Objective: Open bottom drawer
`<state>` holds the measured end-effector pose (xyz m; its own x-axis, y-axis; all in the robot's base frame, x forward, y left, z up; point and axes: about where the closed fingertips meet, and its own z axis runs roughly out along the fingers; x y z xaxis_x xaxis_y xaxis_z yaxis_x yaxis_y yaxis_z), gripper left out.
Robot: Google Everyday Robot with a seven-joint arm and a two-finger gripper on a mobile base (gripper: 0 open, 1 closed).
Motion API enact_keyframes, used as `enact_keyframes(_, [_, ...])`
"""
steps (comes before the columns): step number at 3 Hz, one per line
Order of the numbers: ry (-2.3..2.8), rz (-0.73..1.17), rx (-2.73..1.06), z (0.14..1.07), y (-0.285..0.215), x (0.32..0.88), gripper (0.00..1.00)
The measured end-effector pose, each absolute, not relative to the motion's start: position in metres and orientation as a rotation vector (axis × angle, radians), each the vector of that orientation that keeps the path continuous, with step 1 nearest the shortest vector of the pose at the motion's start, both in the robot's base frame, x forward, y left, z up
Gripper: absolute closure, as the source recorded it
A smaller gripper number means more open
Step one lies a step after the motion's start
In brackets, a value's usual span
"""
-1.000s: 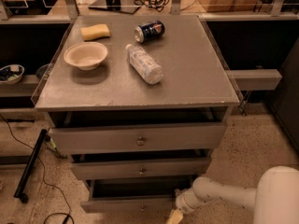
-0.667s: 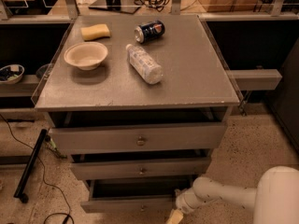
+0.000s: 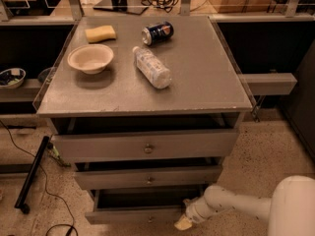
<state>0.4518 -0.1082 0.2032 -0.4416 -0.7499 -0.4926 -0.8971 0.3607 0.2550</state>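
The bottom drawer (image 3: 133,215) is the narrowest grey front, lowest in the cabinet. It stands pulled out a little, with a dark gap (image 3: 142,199) showing above its front. My gripper (image 3: 184,222), with a cream tip on a white arm, is low at the drawer front's right end, close to or touching its corner. The arm reaches in from the lower right.
Above are the mid-width drawer (image 3: 147,177) and the widest top drawer (image 3: 146,145), both slightly out. On the cabinet top (image 3: 206,77) lie a bowl (image 3: 90,58), a sponge (image 3: 101,33), a can (image 3: 157,32) and a plastic bottle (image 3: 152,67). A black bar and cables (image 3: 30,173) lie on the floor at left.
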Motion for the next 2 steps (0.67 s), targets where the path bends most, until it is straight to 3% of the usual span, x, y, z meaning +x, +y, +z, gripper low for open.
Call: enact_keyframes(2, [2.335,0.717,-1.460,0.2032,-0.1082,0.4518,0.95])
